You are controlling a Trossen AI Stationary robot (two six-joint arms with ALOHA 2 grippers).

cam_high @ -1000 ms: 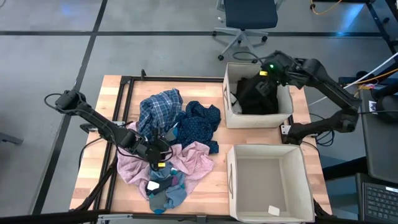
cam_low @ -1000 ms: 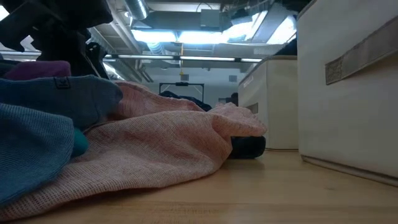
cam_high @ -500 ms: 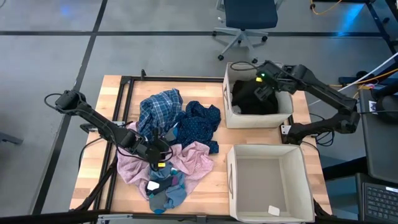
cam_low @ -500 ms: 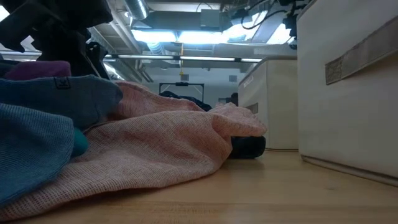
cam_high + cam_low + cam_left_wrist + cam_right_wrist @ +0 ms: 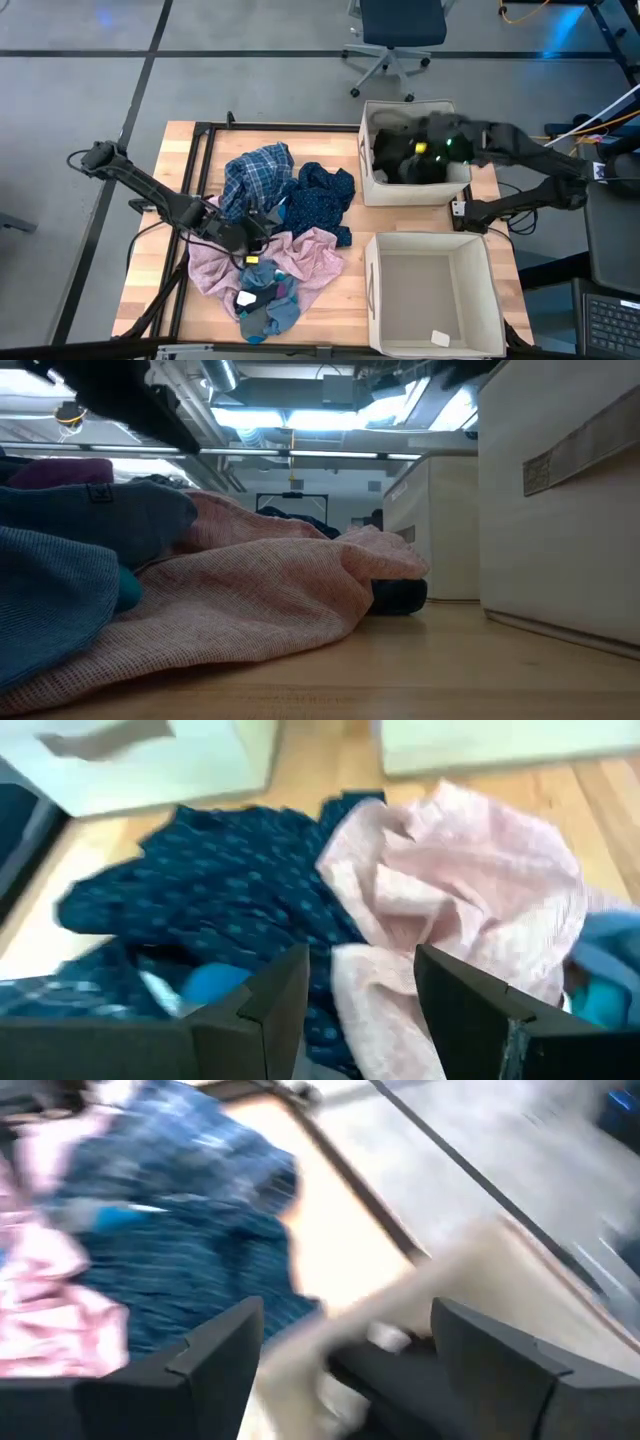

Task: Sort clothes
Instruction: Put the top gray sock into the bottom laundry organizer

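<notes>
The clothes lie heaped on the table's left half: blue plaid (image 5: pixel 258 172), navy dotted (image 5: pixel 320 198), pale pink (image 5: pixel 310 255) and grey-teal (image 5: pixel 265 305). My left gripper (image 5: pixel 246 234) stands open just over the heap. In the left wrist view the gripper (image 5: pixel 360 990) has pink (image 5: pixel 470 880) and navy dotted (image 5: pixel 220 880) cloth ahead of it. A black garment (image 5: pixel 398 160) lies inside the far beige bin (image 5: pixel 366 150). My right gripper (image 5: pixel 428 150) hangs over that bin, blurred. In its wrist view it (image 5: pixel 345 1355) is open with nothing between the fingers.
A second beige bin (image 5: pixel 372 290) stands at the near right, a small white tag on its floor. A black metal frame (image 5: pixel 200 140) runs along the table's left part. An office chair (image 5: pixel 400 30) stands beyond the far edge. Bare wood shows between heap and bins.
My right gripper has opened and let go of the black garment, which has dropped from above the far bin down into it; the gripper is moving and shows blurred. My left gripper has risen a little off the heap, still open.
</notes>
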